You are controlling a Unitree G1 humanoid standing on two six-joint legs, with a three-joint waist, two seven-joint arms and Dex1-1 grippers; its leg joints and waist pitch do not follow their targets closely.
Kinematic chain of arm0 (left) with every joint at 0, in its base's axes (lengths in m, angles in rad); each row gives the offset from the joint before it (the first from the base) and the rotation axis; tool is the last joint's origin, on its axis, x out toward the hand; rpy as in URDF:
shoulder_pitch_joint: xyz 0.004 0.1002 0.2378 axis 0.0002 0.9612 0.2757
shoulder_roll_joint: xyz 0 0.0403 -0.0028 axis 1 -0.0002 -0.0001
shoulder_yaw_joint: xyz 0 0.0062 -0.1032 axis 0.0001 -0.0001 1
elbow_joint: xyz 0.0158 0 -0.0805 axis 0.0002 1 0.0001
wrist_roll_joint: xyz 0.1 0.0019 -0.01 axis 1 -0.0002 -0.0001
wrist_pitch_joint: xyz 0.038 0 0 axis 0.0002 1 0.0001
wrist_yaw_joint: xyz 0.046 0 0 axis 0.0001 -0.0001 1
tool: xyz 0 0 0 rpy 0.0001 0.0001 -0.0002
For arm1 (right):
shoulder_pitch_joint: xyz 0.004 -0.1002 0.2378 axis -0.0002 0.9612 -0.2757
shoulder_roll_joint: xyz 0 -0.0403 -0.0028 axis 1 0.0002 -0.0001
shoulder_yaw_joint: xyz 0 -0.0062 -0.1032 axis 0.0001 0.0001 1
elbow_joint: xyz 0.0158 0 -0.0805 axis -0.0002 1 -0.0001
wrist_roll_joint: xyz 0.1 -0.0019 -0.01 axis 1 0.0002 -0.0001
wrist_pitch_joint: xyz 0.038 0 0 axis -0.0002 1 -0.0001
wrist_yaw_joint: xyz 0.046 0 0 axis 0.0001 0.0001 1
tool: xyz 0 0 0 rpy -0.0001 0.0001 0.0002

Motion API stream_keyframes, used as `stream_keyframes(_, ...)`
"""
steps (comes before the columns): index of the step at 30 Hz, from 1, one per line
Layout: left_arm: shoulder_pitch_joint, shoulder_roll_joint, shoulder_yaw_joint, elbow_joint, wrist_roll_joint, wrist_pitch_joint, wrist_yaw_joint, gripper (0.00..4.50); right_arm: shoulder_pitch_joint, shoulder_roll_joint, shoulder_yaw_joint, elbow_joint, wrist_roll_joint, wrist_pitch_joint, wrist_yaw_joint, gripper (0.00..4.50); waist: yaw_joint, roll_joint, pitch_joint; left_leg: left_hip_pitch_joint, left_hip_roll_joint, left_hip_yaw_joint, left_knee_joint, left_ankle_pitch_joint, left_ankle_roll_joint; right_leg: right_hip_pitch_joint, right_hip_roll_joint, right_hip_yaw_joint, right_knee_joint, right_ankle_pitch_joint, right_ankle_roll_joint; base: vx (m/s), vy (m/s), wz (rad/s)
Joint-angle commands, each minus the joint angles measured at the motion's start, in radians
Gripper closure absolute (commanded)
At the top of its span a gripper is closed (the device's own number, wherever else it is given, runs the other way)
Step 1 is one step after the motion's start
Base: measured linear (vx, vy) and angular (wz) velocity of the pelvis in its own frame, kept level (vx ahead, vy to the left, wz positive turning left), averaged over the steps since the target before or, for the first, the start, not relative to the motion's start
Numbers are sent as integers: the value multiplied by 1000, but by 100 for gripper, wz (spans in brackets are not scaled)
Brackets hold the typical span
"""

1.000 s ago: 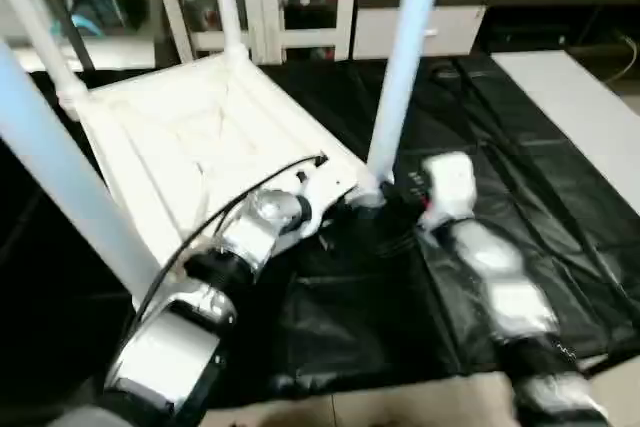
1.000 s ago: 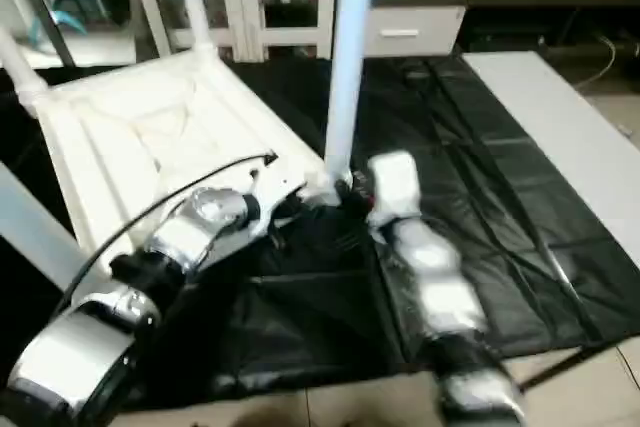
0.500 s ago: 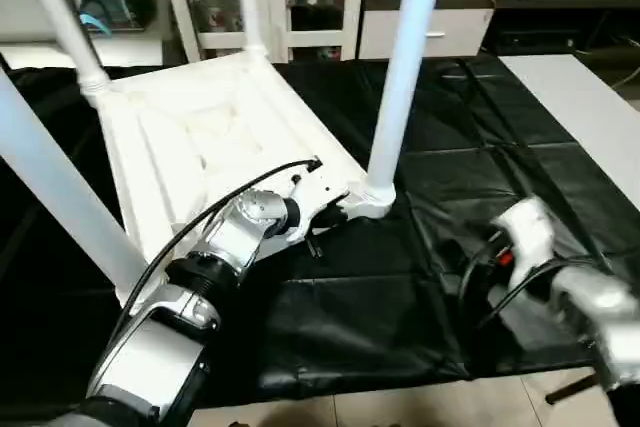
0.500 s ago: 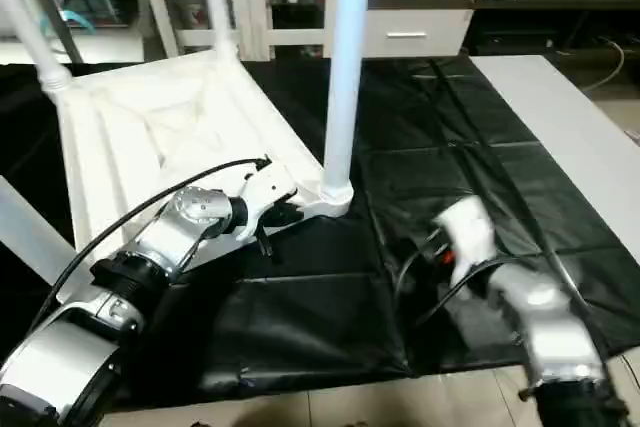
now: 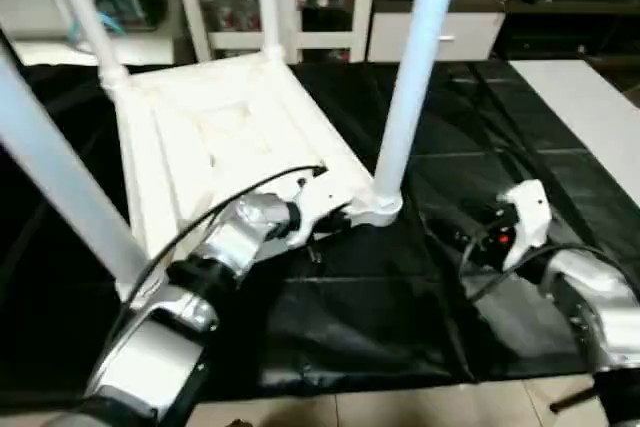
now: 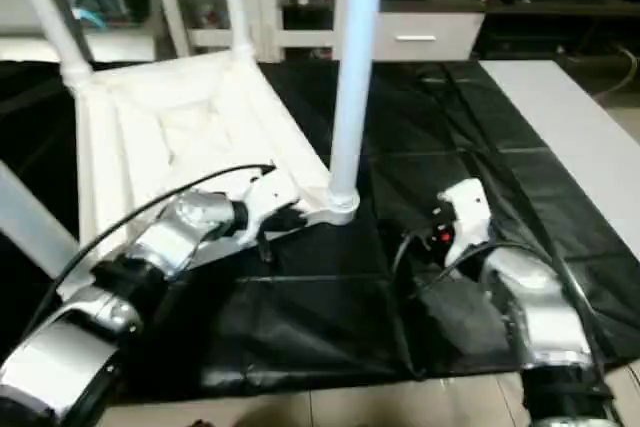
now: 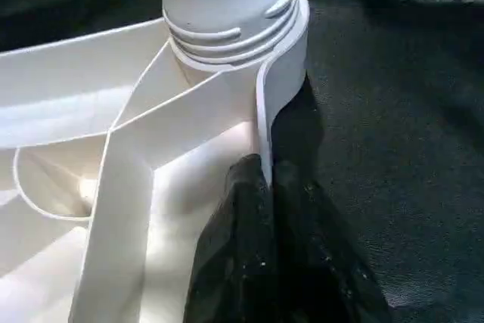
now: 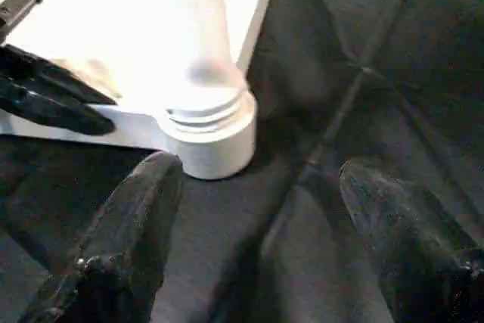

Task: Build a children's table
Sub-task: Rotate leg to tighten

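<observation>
The children's table top (image 5: 230, 127) lies upside down on the black-covered work table, ribbed side up. A white leg stands in each corner socket. The nearest right leg (image 5: 412, 77) rises from its socket (image 8: 208, 138). My left gripper (image 5: 335, 222) is shut on the top's rim just beside that socket, and its black fingers (image 7: 249, 262) straddle the thin rim wall. My right gripper (image 8: 265, 262) is open, its two fingers (image 8: 136, 240) spread wide. It hovers over the black cover a short way right of the socket, touching nothing.
The black cover (image 5: 480, 127) spreads to the right of the table top, with a white board (image 5: 600, 97) at its far right. White cabinets and a drawer unit (image 5: 430, 37) stand behind. The work table's front edge meets the tiled floor (image 5: 400, 407).
My right arm has drawn back from the base of the near right leg to the right and now points at the socket from a distance. The left gripper stays on the rim.
</observation>
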Motion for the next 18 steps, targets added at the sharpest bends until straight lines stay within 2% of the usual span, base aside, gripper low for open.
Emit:
stream_keyframes(1, -9, -18, 59, 57, -29, -25, 104, 394, 9, 19, 15, -19, -2, 0, -9, 93, 3, -31, -56, 4, 16, -8, -67, -213, 79, 42, -43, 24, -85, -349, -173, 0, 0, 0)
stream_keyframes(3, -20, -35, 71, 65, -29, -39, 157, 386, 22, 40, 24, -29, -6, 0, -19, 93, 7, -26, -61, 3, 19, -11, -67, -208, 74, 45, -45, 23, -81, -316, -183, 0, 0, 0)
stream_keyframes(5, -27, -50, 80, 77, -28, -74, 213, 355, 33, 48, 29, -43, -6, 4, -27, 93, 7, -19, -62, 0, 19, -14, -69, -207, 67, 47, -43, 21, -78, -282, -186, 0, 0, 0)
stream_keyframes(6, -31, -57, 86, 83, -29, -92, 238, 350, 39, 51, 32, -51, -7, 6, -29, 93, 7, -25, -63, -3, 18, -14, -68, -203, 70, 50, -42, 21, -76, -250, -188, 0, 0, 0)
stream_keyframes(8, -31, -79, 125, 80, -66, -130, 260, 352, 50, 58, 35, -72, 4, 17, -26, 93, 9, -24, -66, -3, 19, -13, -64, -182, 78, 51, -43, 22, -71, -203, -203, 0, 0, 0)
stream_keyframes(11, -19, -93, 166, 37, -127, -163, 189, 352, 72, 60, 54, -98, 1, 20, -3, 93, 11, -27, -69, -4, 18, -12, -59, -135, 101, 53, -43, 21, -61, -119, -231, 0, 0, 0)
stream_keyframes(12, -7, -88, 171, -1, -146, -158, 147, 352, 79, 60, 60, -104, -5, 17, 1, 93, 13, -28, -68, -3, 20, -10, -57, -116, 120, 52, -44, 22, -55, -86, -253, 0, 0, 0)
stream_keyframes(14, 12, -75, 169, -62, -169, -140, 86, 352, 80, 62, 62, -104, -9, 15, 0, 93, 14, -26, -67, -2, 21, -8, -56, -110, 127, 51, -44, 22, -53, -72, -266, 0, 0, 0)
stream_keyframes(15, 39, -43, 155, -147, -202, -99, -9, 352, 73, 66, 58, -95, -7, 14, -13, 93, 14, -26, -66, -4, 24, -9, -58, -112, 126, 53, -48, 23, -51, -77, -275, 0, 0, 0)
stream_keyframes(18, 64, -5, 115, -208, -213, -55, -122, 352, 70, 64, 58, -96, -7, 17, -15, 93, 10, -21, -62, 1, 24, -7, -62, -151, 109, 47, -43, 25, -58, -132, -267, 0, 0, 0)
